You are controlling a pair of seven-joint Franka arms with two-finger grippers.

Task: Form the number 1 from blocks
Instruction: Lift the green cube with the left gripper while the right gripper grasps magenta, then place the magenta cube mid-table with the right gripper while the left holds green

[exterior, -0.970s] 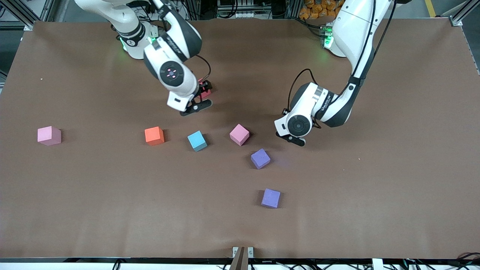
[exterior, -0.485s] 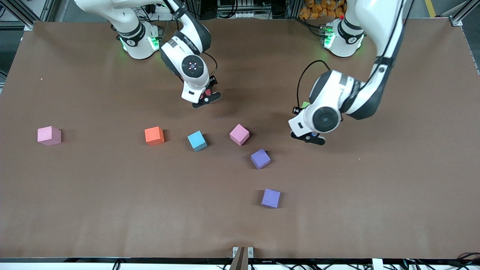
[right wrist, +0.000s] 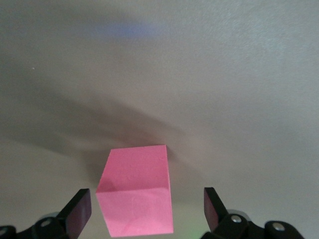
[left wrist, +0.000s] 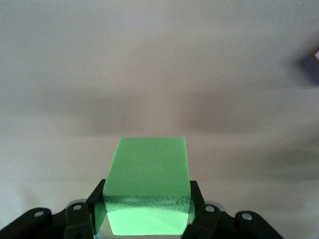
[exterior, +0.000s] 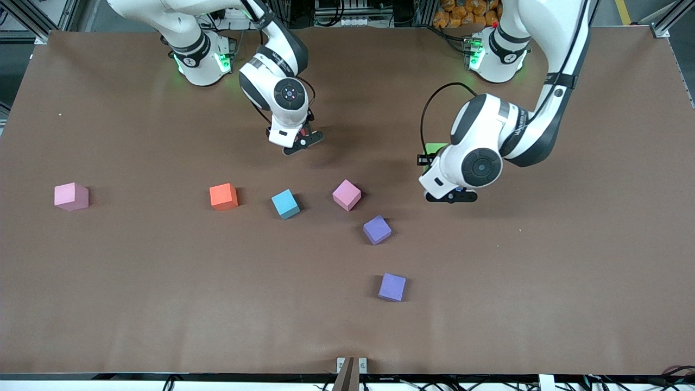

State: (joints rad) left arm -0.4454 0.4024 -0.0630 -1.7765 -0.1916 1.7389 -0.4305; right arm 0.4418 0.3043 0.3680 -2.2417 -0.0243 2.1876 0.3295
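Nearest the front camera on the brown matte surface (exterior: 163, 304) lies a small purple foam cube (exterior: 392, 287), alone, with a second purple foam cube (exterior: 377, 229) farther back and skewed on its base. Next comes a loose row, none touching: a pink foam cube (exterior: 346, 195) just beside the second purple one, a light blue foam cube (exterior: 285, 204), an orange foam cube (exterior: 223, 196), and, well apart toward the right arm's end, another pink foam cube (exterior: 71, 196). No upright stroke of a "1" is formed yet; these pieces appear to await collection. Left gripper (exterior: 452, 195): raised over bare surface toward the left arm's end, clamped on a green foam cube (left wrist: 148, 191) by opposite faces, presumably carried toward a place in the figure. Right gripper (exterior: 302, 142): over the surface nearer the bases, fingers (right wrist: 78, 211) spread wide either side of a red-pink foam cube (right wrist: 135, 196) without touching it; the cube rests on the surface, so this reads as either just set down or about to be picked.
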